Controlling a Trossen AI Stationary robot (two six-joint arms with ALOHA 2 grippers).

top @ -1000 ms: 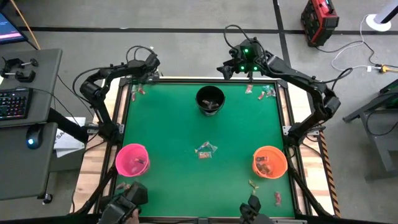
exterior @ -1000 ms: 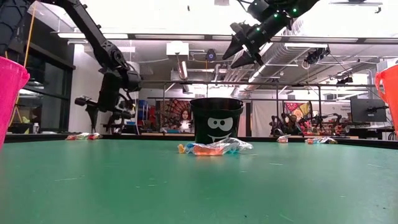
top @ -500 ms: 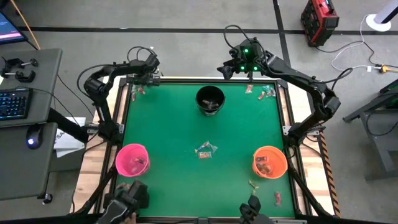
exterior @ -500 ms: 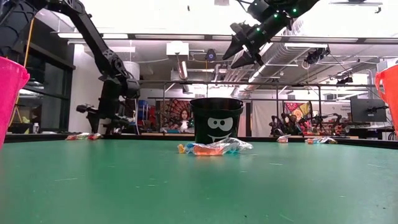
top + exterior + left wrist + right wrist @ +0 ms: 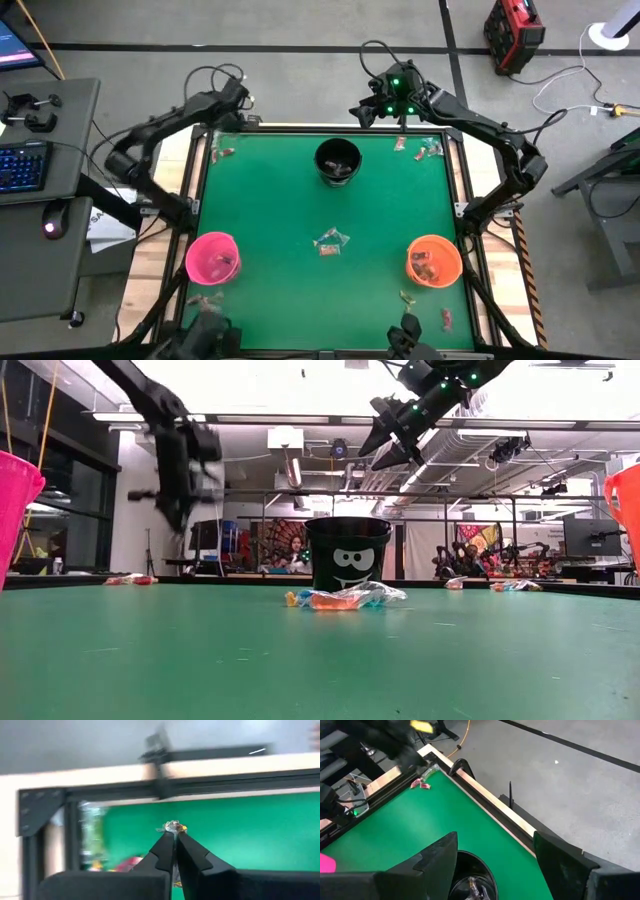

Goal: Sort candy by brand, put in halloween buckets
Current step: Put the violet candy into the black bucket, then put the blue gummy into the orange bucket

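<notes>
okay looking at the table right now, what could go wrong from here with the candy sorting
1. The left gripper pinches a small candy only at its very tips, by the crinkly wrapper; it could slip out while being carried.
2. The right gripper hangs open above the black bucket; if the left arm heads for that bucket, the arms might collide.
3. Loose sweets at the table's centre lie bunched together, so a later pick may grab mixed brands.

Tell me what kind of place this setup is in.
Probably a robotics lab or workshop. A green-topped table in a metal frame stands on a bare floor with tape lines; a desk with keyboard and mouse sits beside it; exposed ceiling ducts and more equipment show across the room.
</notes>
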